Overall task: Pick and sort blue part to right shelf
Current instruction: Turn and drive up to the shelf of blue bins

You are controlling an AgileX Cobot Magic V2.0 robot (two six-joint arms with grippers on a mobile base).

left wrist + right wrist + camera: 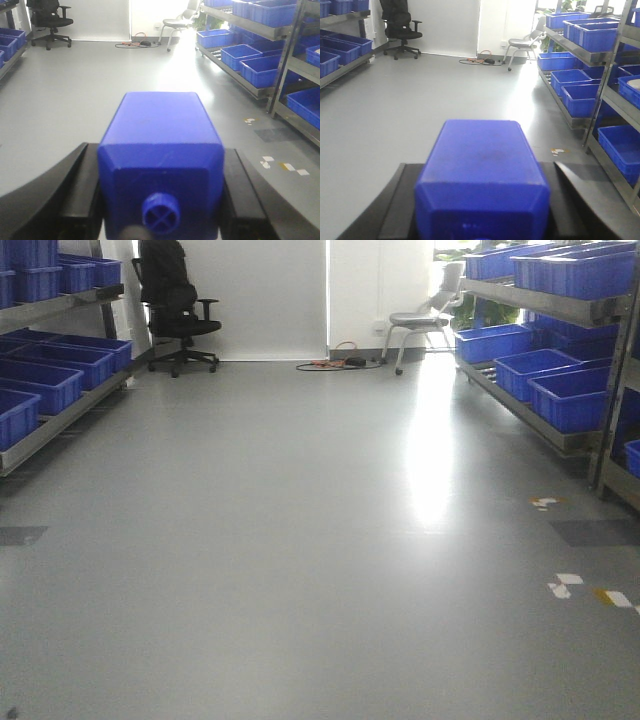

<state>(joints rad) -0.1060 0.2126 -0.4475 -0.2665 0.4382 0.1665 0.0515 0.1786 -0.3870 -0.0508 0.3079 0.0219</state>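
1. Since each wrist view is filled by a blue block clamped between black fingers, the pick looks done. The step in hand is the carry, with the base standing in the open aisle.
2. The right gripper [480, 167] is closed on what I take for the blue part [482, 150]. Its cap end is cut off at the near edge of the view, so the cap shape cannot be checked.
3. The left gripper [160, 150] is closed on a knobbed blue block [160, 125], its small round knob facing the camera.
4. The next move, as I judge it, is to turn or drive toward the right shelf [545, 300], which is well apart on the right. The right arm then goes over one of its bins [565, 400] and the fingers part.
5. Count:
   - Two blue blocks, one per gripper.
   - Three shelves, one on the left and two on the right.
   - Two chairs at the far wall, a black office chair [175, 310] and a pale chair [425, 320].
   - The bins overlap too much to count surely.
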